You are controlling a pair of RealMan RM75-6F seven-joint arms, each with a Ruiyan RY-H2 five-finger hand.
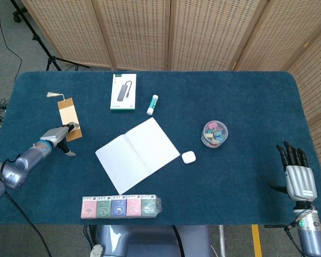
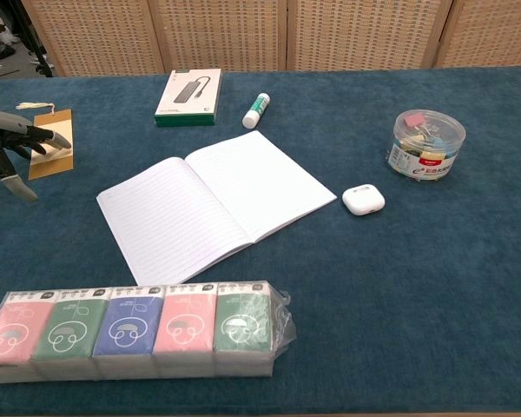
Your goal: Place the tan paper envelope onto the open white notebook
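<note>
The tan paper envelope [image 1: 67, 113] lies flat at the table's left side, with a tassel at its far end. My left hand [image 1: 59, 134] is at its near end, fingers reaching over the edge and thumb spread apart below. In the chest view the left hand [image 2: 16, 143] covers part of the envelope [image 2: 56, 155]; nothing is gripped. The open white notebook [image 1: 137, 154] lies mid-table, well to the right of the envelope, and also appears in the chest view as the notebook [image 2: 204, 201]. My right hand [image 1: 298, 172] is held above the near right corner with fingers stretched out and holds nothing.
A white boxed adapter [image 1: 123, 92] and a glue stick [image 1: 152, 104] lie beyond the notebook. A white earbud case [image 1: 188, 157] and a jar of clips [image 1: 214, 133] sit to its right. A row of tissue packs [image 1: 121, 206] lies at the front edge.
</note>
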